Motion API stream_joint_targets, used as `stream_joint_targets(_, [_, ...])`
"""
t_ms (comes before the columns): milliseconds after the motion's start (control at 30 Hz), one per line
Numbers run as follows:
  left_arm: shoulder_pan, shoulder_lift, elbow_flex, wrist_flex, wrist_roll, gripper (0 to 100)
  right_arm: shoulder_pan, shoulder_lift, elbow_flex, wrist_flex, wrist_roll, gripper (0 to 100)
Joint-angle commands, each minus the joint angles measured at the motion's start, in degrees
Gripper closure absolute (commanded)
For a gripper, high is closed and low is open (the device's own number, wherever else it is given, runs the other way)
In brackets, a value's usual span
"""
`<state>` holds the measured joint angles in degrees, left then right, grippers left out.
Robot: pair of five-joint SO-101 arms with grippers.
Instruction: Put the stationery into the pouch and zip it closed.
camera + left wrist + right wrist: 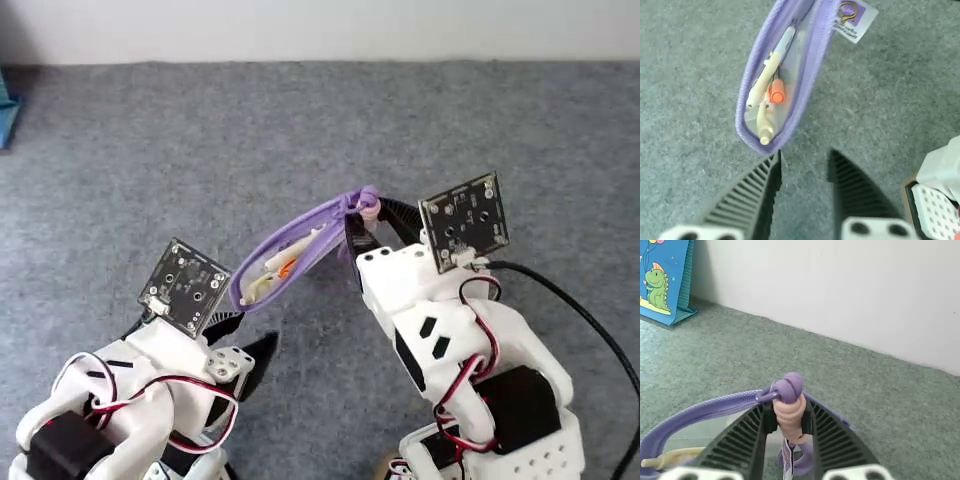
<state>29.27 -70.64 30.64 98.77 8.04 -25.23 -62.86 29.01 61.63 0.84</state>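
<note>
1. Zipping looks like the step in hand: the pens (771,69) are inside the pouch (285,238), and its mouth gapes along most of its length.
2. Location: the pouch hangs from the right gripper above the grey surface (150,150), mid-frame in the high view. Its long axis runs from lower left to upper right.
3. Clamp state: the right gripper (786,412) is closed on the zipper pull (789,389) at the pouch's upper-right end. Its fingers (747,435) sit either side of the pink charm, with the purple knob poking out above them.
4. The left gripper (804,157) has its fingers (757,190) apart and holds nothing. The pouch's lower-left end sits just beyond the fingertips, nearer one finger than the other. No contact that I can make out.
5. Key relation: the open mouth stretches from the pull toward the left gripper, so my read is the pull has to travel down the long axis, toward the lower left of the high view.
6. Nearness: the left arm is closest to the free end, and the right arm already has the pull.
7. Pose: the right arm comes in from the lower right of the high view with its wrist over the pouch's far end. The left arm sits at lower left, its gripper aimed up and right along the pouch axis.
8. Judgement: the left gripper should pinch the near end first, otherwise the pouch likely just drags along with the pull.
9. Risk: the cream pen (765,127) has its tip close to the lip at the near end and could snag the slider.
</note>
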Motion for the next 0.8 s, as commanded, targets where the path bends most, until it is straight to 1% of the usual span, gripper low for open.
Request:
stream_joint_targets(0, [0.35, -0.26, -0.04, -1.67, 0.44, 99, 0.57, 2.59, -5.45, -0.4, 0.18, 99.1])
stream_joint_targets(200, [0.0, 0.18, 4.62, -1.85, 0.35, 98, 0.48, 7.16, -11.6, 0.75, 0.09, 99.1])
stream_joint_targets(333, [-0.26, 0.18, 9.27, -7.21, 0.35, 98, 0.22, 8.57, -16.44, 7.96, 0.09, 99.1])
stream_joint_targets(400, [-2.46, 0.26, 11.21, -12.13, 0.35, 98, 0.31, 8.57, -18.2, 12.26, 0.09, 99.1])
stream_joint_targets(533, [-10.46, 0.35, 14.46, -24.88, 0.26, 98, 0.48, 8.48, -21.98, 20.44, 0.44, 99.1])
stream_joint_targets(600, [-12.92, 0.35, 16.31, -31.56, 0.26, 98, 0.48, 8.57, -23.65, 24.13, 0.44, 99.1])
stream_joint_targets(667, [-13.27, 0.35, 17.71, -37.71, 0.26, 98, 0.48, 8.57, -24.7, 27.65, 1.32, 99.1])
stream_joint_targets(767, [-12.13, 0.35, 19.3, -46.24, 0.35, 98, 0.48, 8.48, -24.88, 32.84, 4.84, 99.1])
